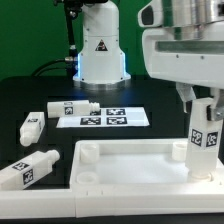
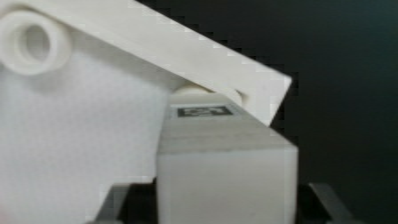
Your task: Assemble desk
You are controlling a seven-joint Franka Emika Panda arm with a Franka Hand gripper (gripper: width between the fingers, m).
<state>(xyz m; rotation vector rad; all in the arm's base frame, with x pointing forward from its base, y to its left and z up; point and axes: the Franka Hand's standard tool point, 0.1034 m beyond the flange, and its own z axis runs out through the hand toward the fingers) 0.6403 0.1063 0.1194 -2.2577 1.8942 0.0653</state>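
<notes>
Nearest in the exterior view lies the desk top (image 1: pixel 125 178): white plastic, flat, raised rim, and in the wrist view a round hole at one corner. Its long axis runs across the view, left to right. Just off its left end a loose leg (image 1: pixel 25 170) lies on its side. At the top's near corner on the exterior view's right, my gripper (image 1: pixel 203 112) is clamped on a blocky white leg (image 1: pixel 204 148). It stands upright, long axis vertical, black-and-white tag facing the camera. Whether its foot is seated I cannot tell. Farther back a second leg (image 1: pixel 30 126) and a third leg (image 1: pixel 72 108) lie flat near the marker board (image 1: pixel 103 118).
</notes>
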